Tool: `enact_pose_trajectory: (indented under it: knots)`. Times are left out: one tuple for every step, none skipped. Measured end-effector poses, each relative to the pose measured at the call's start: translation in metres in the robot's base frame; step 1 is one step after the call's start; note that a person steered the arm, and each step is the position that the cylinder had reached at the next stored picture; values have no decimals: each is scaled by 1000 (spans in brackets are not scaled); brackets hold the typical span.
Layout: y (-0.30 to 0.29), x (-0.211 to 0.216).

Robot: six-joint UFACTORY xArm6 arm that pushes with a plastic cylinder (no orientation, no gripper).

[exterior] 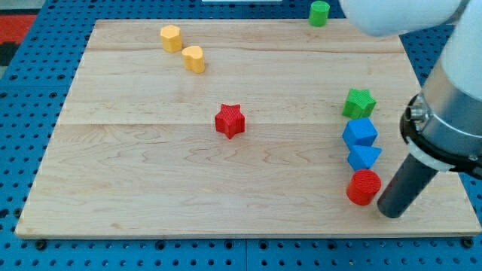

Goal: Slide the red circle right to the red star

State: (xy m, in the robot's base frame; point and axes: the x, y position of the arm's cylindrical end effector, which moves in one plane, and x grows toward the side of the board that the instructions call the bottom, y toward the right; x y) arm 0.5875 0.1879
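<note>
- Right now my tip is sitting at the near right of the wooden board, just beside the red circle on its right side; whether the two are touching, I cannot tell.
- Being a plain rod, my tip is holding nothing and has nothing to open or close; it is only able to push.
- The red circle is lying at the near end of a short column of blocks: a blue triangle is standing just beyond it, then a blue cube, then a green star.
- The red star is waiting well to the left, near the middle of the board, with bare wood between the two red pieces.
- The circle is looking like a small, light, stiff plastic piece that should be sliding easily on smooth wood; its round wall is likely to be rolling off a push that is not centred.
- So the contact point I am judging best is the middle of its right wall, slightly on the near side, aiming up toward the star and away from the blue triangle.
- Two yellow blocks and a green cylinder are resting far off, out of the way.
</note>
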Motion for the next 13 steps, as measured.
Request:
enact_pose_trajectory:
  knots:
    - [-25,-18]
    - [-122,-28]
    - [-145,-53]
    - [-112,-12]
    - [-106,-42]
    - [-120,-72]
    - [-150,-103]
    - [-146,-116]
    - [-95,-140]
    - [-76,-157]
    - [-40,-147]
    - [0,-131]
    - [17,-146]
